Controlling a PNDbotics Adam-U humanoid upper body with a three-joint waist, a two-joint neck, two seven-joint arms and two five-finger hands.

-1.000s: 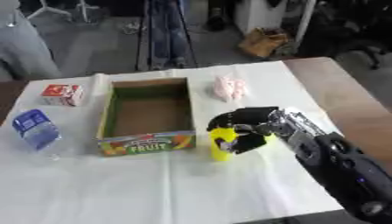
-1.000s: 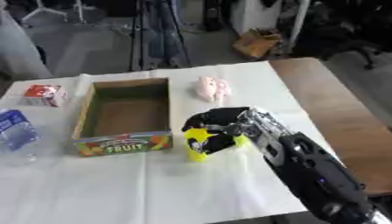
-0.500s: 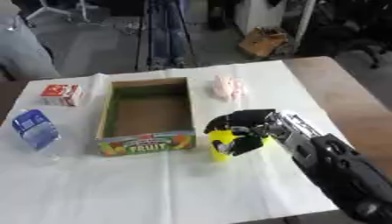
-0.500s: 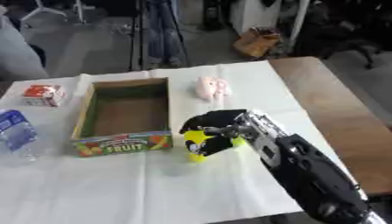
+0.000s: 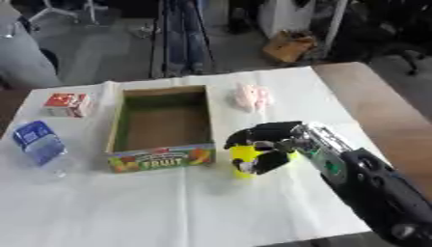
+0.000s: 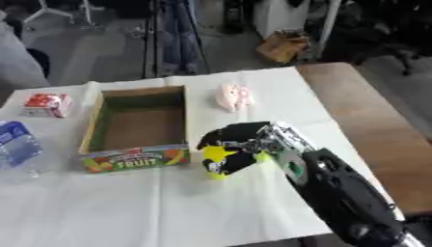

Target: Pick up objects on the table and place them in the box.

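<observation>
My right hand [image 5: 268,143] reaches in from the lower right and its fingers are curled round a yellow object [image 5: 246,158] just right of the box. The object's base is at or just above the white cloth. The cardboard box [image 5: 162,125], open-topped with a "FRUIT" label on its front wall, sits at centre left and looks empty. A pink object [image 5: 251,95] lies beyond the hand. A red and white carton [image 5: 68,104] and a blue bottle [image 5: 38,144] lie left of the box. My left hand is out of view.
A white cloth [image 5: 168,202] covers most of the table, with bare brown wood [image 5: 384,116] at the right. Beyond the far edge stand a tripod and a person's blue trouser leg [image 5: 23,58].
The hand has stayed round the yellow object and shifted slightly towards the box. The other objects have kept their places.
</observation>
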